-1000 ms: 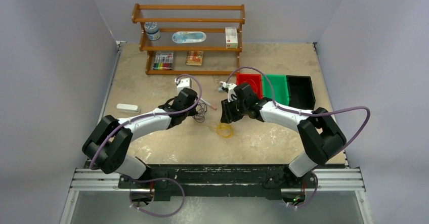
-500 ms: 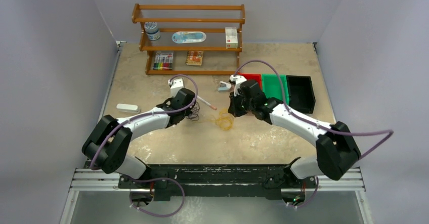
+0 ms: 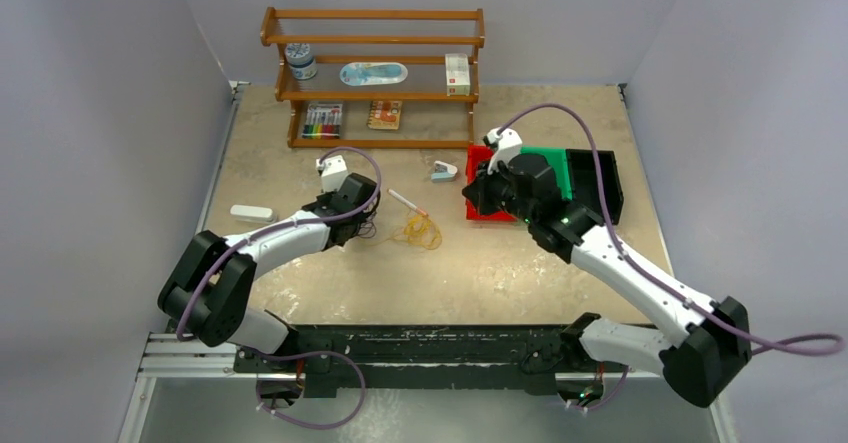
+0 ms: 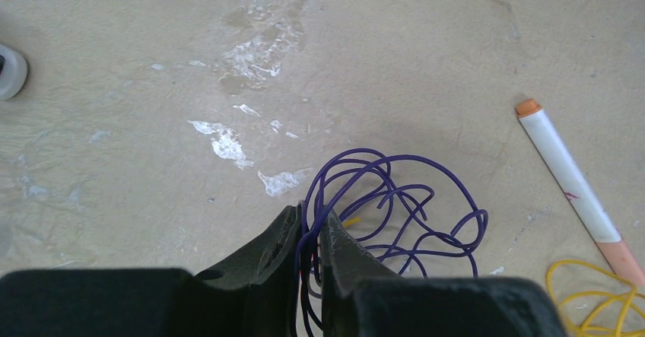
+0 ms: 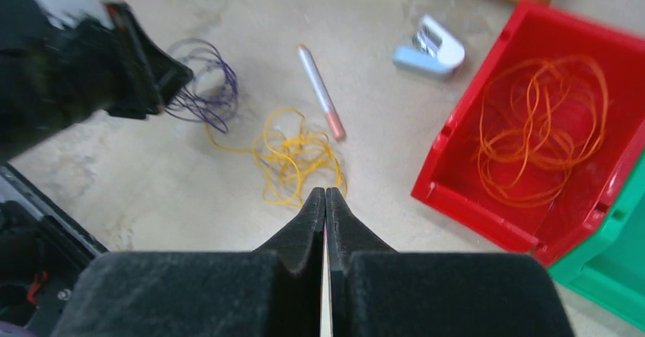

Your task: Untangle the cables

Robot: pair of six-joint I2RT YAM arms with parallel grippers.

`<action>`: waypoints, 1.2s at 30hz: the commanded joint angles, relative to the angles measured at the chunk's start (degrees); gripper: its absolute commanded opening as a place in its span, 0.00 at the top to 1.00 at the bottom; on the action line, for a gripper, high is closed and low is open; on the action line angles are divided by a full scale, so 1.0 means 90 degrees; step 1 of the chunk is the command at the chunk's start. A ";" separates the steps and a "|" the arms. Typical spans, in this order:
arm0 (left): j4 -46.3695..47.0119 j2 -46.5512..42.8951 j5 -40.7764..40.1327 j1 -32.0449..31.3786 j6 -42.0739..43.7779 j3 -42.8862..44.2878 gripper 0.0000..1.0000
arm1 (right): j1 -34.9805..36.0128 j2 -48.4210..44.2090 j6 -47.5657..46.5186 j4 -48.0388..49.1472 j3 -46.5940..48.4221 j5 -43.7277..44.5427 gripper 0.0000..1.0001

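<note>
R arm has swung off the middle and is now hovering over the red bin, where the orange cable is lying loose, so that one's sorted. R gripper is pressing fully closed, nothing visible btwn its fingers. L gripper is clamping strands of the purple cable and has been dragging it left. The yellow cable has slid along w/ it and is now lying near the white pen. A yellow strand is reaching into the purple loops, so prob. not free yet; more pulling apart needed.
</note>
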 commanded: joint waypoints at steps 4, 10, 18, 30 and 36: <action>0.0301 -0.0250 0.0050 0.0092 -0.0020 -0.0149 0.86 | 0.0024 -0.0011 -0.0798 0.0297 0.0498 -0.0576 0.88; 0.0581 -0.0156 0.0523 0.0092 0.0080 -0.0186 0.86 | 0.0046 0.0776 -0.0354 0.0917 0.0217 -0.1321 0.63; 0.0618 -0.0147 0.0602 0.0092 0.0141 -0.0198 0.86 | 0.0158 0.1562 -0.0019 0.0934 -0.0125 -0.1144 0.50; 0.0665 -0.0081 0.0705 0.0095 0.0131 -0.0188 0.87 | 0.0373 0.2698 0.0140 0.0910 -0.0126 -0.1140 0.48; 0.0669 -0.0065 0.0705 0.0092 0.0139 -0.0191 0.87 | 0.0423 0.2884 0.0129 0.0862 -0.0063 -0.0948 0.55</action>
